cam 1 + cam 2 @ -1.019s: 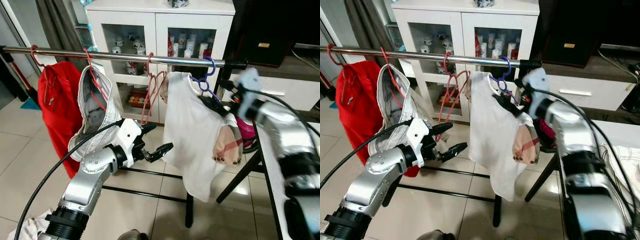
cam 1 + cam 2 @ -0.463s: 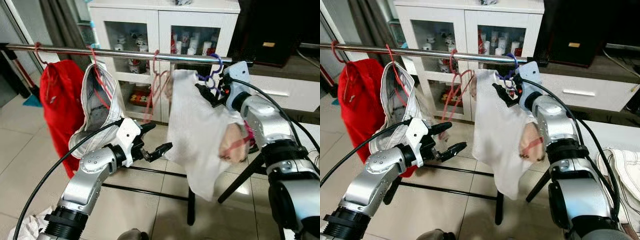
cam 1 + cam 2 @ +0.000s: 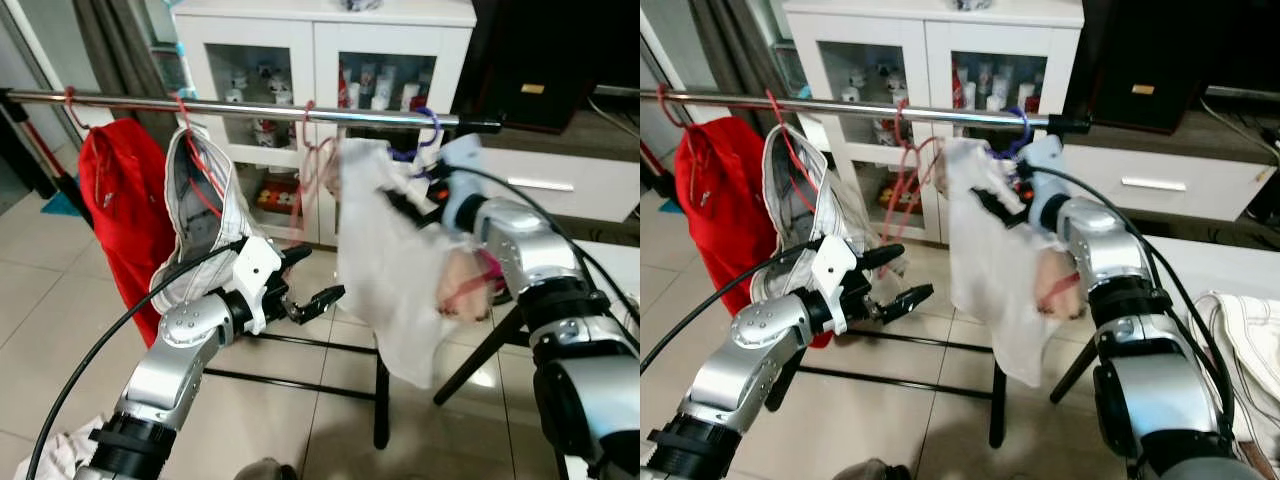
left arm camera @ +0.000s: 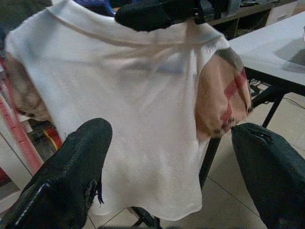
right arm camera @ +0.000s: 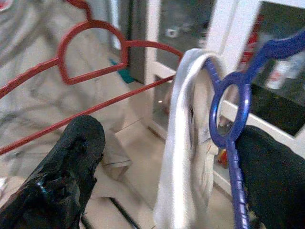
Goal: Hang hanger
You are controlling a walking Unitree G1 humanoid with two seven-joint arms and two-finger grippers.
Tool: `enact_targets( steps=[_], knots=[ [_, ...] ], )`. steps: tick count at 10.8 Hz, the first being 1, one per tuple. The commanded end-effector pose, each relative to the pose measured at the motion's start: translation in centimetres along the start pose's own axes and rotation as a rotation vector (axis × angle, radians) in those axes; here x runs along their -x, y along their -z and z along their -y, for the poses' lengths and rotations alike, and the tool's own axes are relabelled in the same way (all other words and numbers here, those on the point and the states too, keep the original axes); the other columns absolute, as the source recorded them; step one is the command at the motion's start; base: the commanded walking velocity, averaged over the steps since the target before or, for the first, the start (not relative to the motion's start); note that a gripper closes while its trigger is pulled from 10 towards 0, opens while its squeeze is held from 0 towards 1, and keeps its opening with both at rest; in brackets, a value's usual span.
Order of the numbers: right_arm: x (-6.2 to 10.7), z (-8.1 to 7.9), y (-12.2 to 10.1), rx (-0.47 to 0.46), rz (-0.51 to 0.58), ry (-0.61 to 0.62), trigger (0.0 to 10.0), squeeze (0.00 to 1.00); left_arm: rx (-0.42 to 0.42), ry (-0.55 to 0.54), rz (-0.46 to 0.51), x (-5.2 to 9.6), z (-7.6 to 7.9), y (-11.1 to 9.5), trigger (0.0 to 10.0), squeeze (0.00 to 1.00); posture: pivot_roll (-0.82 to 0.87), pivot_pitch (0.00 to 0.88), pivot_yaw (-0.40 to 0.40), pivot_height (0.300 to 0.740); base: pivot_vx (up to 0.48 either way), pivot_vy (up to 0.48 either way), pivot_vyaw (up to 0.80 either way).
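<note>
Two grippers: right gripper fingers apart beside blue hanger; confirm hook over rail, withdraw slowly. Left gripper spread, idle.

My left gripper is open, its two black fingers spread wide. Between them hangs a white shirt with a tan sleeve striped in red and dark. A black finger of the other gripper lies across the shirt's collar. Beside the shirt are a red hanger, a table edge and tiled floor.
</note>
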State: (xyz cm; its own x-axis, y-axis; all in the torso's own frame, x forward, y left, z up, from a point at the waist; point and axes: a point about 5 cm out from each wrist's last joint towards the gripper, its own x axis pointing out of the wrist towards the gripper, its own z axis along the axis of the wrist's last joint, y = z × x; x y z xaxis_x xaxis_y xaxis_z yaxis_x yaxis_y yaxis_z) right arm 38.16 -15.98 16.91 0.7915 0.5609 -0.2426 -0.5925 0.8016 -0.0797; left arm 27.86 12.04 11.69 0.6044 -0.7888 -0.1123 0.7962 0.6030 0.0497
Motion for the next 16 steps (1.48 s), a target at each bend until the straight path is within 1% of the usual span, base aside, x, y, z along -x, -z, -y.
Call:
enact_targets(
  steps=[1, 5, 6, 8, 9, 10, 11, 13, 16],
  knots=[
    [-0.1, -0.4, 0.0, -0.022, 0.001, -0.020, 10.0, 0.00, -0.016, -0.010, -0.008, 0.1, -0.3, 0.0, 10.0, 0.00, -0.08, 0.000, 0.062, 0.740, 0.000, 0.000, 0.00],
    [0.3, 0.9, -0.9, -0.046, 0.003, 0.073, 10.0, 0.00, -0.016, -0.013, -0.010, 0.1, -0.3, 0.0, 10.0, 0.00, -0.08, 0.000, 0.062, 0.740, 0.000, 0.000, 0.00],
    [0.2, 1.4, -0.9, -0.115, 0.009, 0.148, 10.0, 0.00, -0.017, -0.014, -0.009, 0.1, -0.3, 0.0, 10.0, 0.00, -0.08, 0.000, 0.061, 0.740, 0.000, 0.000, 0.00],
    [0.2, 1.7, -1.0, -0.147, 0.013, 0.167, 10.0, 0.00, -0.017, -0.016, -0.009, 0.1, -0.3, 0.0, 10.0, 0.00, -0.08, 0.000, 0.057, 0.740, 0.000, 0.000, 0.00],
    [0.2, 1.9, -1.2, -0.175, 0.020, 0.184, 4.5, 0.00, -0.016, -0.021, -0.008, 0.1, -0.3, 0.1, 10.0, 0.00, -0.08, 0.000, 0.057, 0.740, 0.000, 0.000, 0.00],
    [0.2, 2.1, -1.1, -0.178, 0.015, 0.199, 3.5, 0.00, -0.017, -0.022, -0.008, 0.1, -0.3, 0.0, 10.0, 0.00, -0.07, 0.000, 0.053, 0.740, 0.000, 0.000, 0.00],
    [0.0, 2.1, -1.2, -0.174, 0.014, 0.233, 3.5, 0.00, -0.018, -0.024, -0.007, 0.1, -0.4, 0.0, 10.0, 0.00, -0.08, 0.000, 0.057, 0.740, 0.000, 0.000, 0.00],
    [-0.5, 2.0, -1.3, -0.184, 0.026, 0.262, 3.4, 0.00, -0.019, -0.021, -0.006, 0.0, -0.4, -0.1, 10.0, 0.00, -0.08, 0.000, 0.058, 0.740, 0.000, 0.000, 0.00],
    [-1.0, 2.1, -1.8, -0.191, 0.045, 0.308, 2.4, 0.00, -0.020, -0.024, -0.006, 0.0, -0.5, -0.1, 10.0, 0.00, -0.07, 0.000, 0.056, 0.740, 0.000, 0.000, 0.00]
  ],
)
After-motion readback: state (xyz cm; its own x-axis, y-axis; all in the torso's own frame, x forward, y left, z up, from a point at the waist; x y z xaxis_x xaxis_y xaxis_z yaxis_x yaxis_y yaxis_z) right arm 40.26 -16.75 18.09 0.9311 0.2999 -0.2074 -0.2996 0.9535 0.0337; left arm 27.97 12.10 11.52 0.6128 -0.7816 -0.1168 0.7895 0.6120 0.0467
